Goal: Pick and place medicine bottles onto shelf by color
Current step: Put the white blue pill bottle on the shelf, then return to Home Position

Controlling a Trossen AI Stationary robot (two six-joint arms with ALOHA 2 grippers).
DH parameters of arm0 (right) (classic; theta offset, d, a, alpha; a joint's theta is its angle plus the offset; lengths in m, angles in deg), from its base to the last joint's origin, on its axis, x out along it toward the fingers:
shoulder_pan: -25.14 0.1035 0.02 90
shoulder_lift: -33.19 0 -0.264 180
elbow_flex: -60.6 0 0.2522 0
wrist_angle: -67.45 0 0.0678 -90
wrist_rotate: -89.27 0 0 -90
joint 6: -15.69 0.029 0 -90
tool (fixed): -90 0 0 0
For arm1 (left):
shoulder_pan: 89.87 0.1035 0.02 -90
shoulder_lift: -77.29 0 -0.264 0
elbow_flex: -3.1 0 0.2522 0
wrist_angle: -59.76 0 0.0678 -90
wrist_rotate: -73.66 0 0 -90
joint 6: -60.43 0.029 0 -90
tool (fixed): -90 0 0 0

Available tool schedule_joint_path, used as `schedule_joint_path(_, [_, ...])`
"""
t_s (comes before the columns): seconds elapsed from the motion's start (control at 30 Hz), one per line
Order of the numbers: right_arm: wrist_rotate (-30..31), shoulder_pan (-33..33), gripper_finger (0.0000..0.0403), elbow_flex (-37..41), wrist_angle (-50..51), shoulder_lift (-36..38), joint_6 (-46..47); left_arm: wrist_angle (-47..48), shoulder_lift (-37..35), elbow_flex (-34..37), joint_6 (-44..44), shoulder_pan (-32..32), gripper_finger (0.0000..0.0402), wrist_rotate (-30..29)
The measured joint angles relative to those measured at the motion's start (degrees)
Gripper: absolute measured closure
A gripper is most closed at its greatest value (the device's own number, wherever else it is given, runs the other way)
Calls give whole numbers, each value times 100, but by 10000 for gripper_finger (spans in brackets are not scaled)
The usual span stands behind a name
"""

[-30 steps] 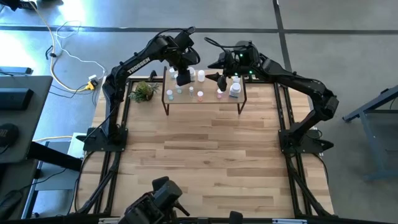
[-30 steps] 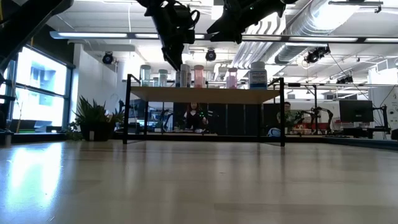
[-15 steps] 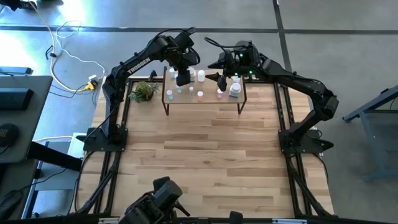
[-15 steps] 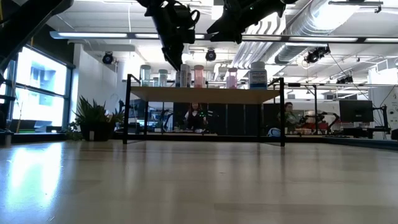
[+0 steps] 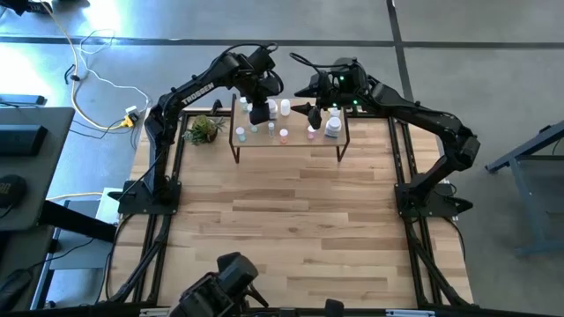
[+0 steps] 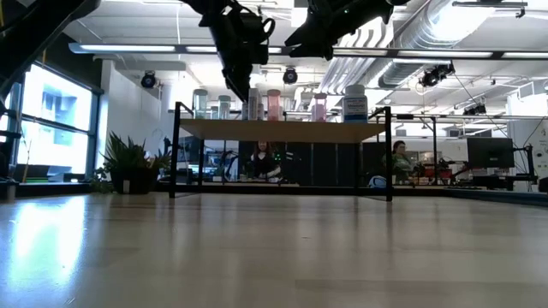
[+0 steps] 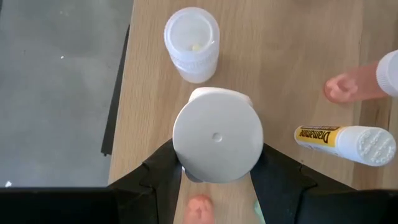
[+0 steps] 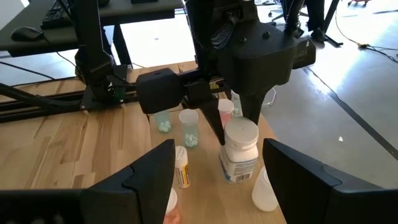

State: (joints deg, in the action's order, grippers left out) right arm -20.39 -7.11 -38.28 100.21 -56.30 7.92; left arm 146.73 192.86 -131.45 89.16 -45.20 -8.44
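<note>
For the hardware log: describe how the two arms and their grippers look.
Both arms are dark, jointed and slim. The left arm bears white TROSSEN lettering. The right arm has a thin black cable looped near its wrist. Each gripper, left and right, has two flat, angular black fingers.

text: "Dramamine" | on: upright tube (image 7: 344,142) | text: "TROSSEN" | on: left arm (image 5: 196,90)

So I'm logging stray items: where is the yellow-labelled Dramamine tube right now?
In the left wrist view the Dramamine tube stands upright on the shelf, just beside the white-capped bottle between the left hand fingers.
</note>
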Motion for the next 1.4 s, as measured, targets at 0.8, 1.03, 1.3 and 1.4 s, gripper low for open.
schedule_joint_path(0.8, [-2,0,169,0,0,0,36,13,-48,17,101,-197,182,-468])
schedule_joint_path(1.03, [-2,0,169,0,2,0,29,10,-124,15,165,-232,181,-486])
schedule_joint_path(1.3, [-2,-2,169,0,0,0,29,13,-381,9,127,-232,181,-560])
schedule_joint_path(1.4, [-2,0,169,0,0,0,42,28,-519,9,-37,-233,181,-562])
